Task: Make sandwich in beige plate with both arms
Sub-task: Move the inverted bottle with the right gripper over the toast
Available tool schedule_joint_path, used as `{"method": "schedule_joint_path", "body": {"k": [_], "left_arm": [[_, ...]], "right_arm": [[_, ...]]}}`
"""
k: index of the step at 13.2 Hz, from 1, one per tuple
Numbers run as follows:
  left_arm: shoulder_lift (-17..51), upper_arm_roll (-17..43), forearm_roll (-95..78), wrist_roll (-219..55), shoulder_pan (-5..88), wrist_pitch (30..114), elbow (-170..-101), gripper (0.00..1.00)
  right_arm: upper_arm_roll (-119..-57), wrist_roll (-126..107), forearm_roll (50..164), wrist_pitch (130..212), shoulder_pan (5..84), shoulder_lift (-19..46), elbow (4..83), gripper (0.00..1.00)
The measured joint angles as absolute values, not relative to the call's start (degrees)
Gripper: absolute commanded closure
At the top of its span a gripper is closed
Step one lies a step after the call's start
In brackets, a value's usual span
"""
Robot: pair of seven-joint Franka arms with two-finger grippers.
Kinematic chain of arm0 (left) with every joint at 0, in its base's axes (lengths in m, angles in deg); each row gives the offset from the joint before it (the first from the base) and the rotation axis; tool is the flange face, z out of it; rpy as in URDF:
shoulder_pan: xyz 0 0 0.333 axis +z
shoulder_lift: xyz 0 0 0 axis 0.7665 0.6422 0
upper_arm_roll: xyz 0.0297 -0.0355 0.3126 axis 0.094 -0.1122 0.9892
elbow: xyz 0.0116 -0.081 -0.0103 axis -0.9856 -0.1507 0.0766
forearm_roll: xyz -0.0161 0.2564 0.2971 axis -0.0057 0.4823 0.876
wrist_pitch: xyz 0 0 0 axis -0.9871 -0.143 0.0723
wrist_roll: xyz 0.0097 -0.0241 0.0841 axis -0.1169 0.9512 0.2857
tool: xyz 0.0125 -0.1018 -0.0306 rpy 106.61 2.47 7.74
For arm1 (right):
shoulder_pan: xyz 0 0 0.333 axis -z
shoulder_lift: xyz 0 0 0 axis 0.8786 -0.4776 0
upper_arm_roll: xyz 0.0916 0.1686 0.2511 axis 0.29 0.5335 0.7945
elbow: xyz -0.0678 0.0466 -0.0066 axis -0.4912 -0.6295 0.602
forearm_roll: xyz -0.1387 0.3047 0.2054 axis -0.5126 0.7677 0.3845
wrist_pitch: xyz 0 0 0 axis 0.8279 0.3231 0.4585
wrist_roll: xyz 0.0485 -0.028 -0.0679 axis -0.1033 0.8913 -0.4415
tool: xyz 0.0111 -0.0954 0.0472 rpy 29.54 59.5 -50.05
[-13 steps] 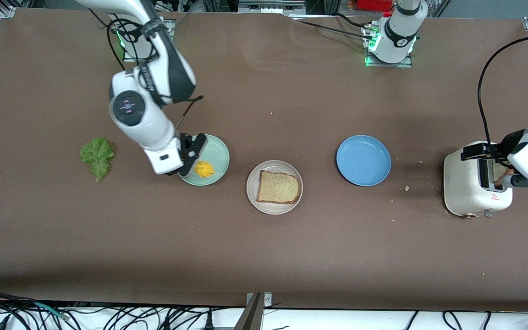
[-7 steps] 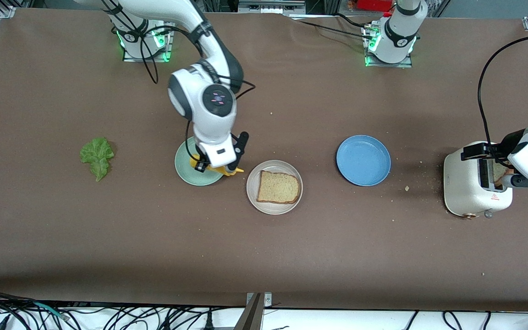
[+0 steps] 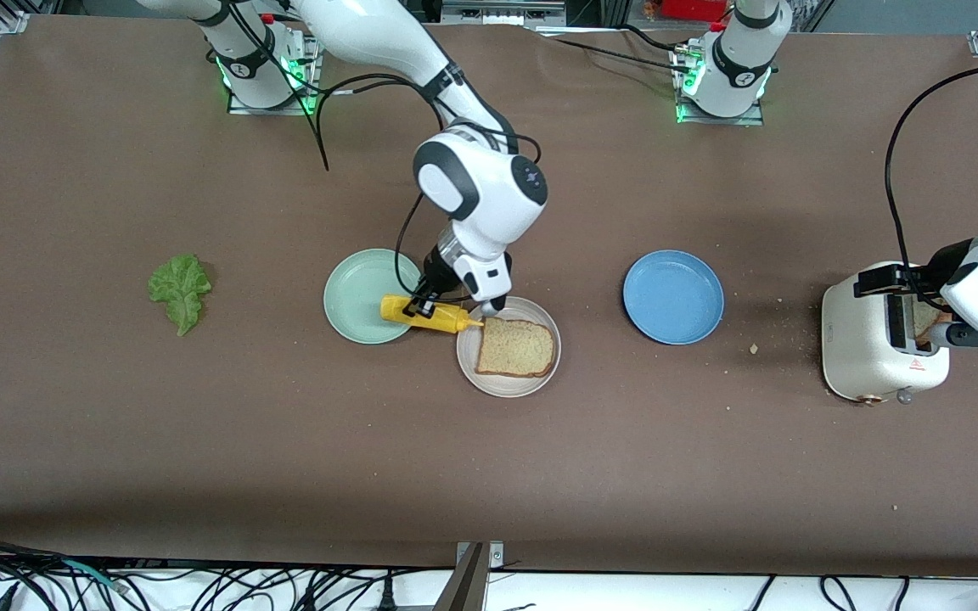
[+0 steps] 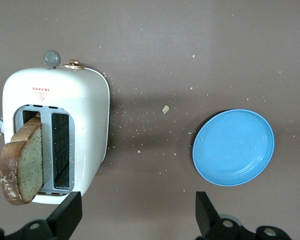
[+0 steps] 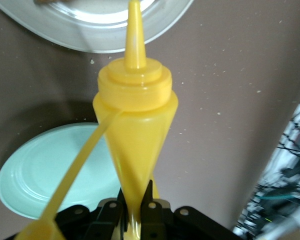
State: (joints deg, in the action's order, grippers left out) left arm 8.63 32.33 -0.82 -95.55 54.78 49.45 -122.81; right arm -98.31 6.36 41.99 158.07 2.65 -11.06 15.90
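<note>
R wrist view only: right gripper (image 5: 135,210) fingers pinched tight on yellow squeeze bottle (image 5: 136,130), cap tether dangling. L wrist view: left gripper (image 4: 135,220) fingers spread wide, holding nothing, over toaster (image 4: 60,135) w/ bread slice (image 4: 22,165) sticking out of slot; blue plate (image 4: 233,147) near. Front: bottle lies horizontal in air betw mint plate (image 3: 362,293) & beige plate (image 3: 497,383), nozzle twd bread (image 3: 516,347) on beige plate. Lettuce (image 3: 179,291) well apart, at right arm's end.
</note>
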Motion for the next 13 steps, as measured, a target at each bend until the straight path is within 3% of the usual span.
{"method": "schedule_joint_path", "body": {"k": [3, 9, 13], "left_arm": [[8.63, 32.33, -0.82, -95.54, 54.78, 49.45, -122.81, 0.0], [8.63, 32.33, -0.82, -95.54, 54.78, 49.45, -122.81, 0.0], [8.62, 32.33, -0.82, -95.54, 54.78, 49.44, -122.81, 0.0]], "right_arm": [[-98.43, 1.39, 36.52, 156.28, -0.76, -13.46, 15.79, 1.0], [-99.81, 1.17, 36.09, 155.87, -0.65, -15.01, 15.48, 1.0], [-101.68, 5.81, 43.28, 155.05, 2.37, -12.22, 13.29, 1.0]]}}
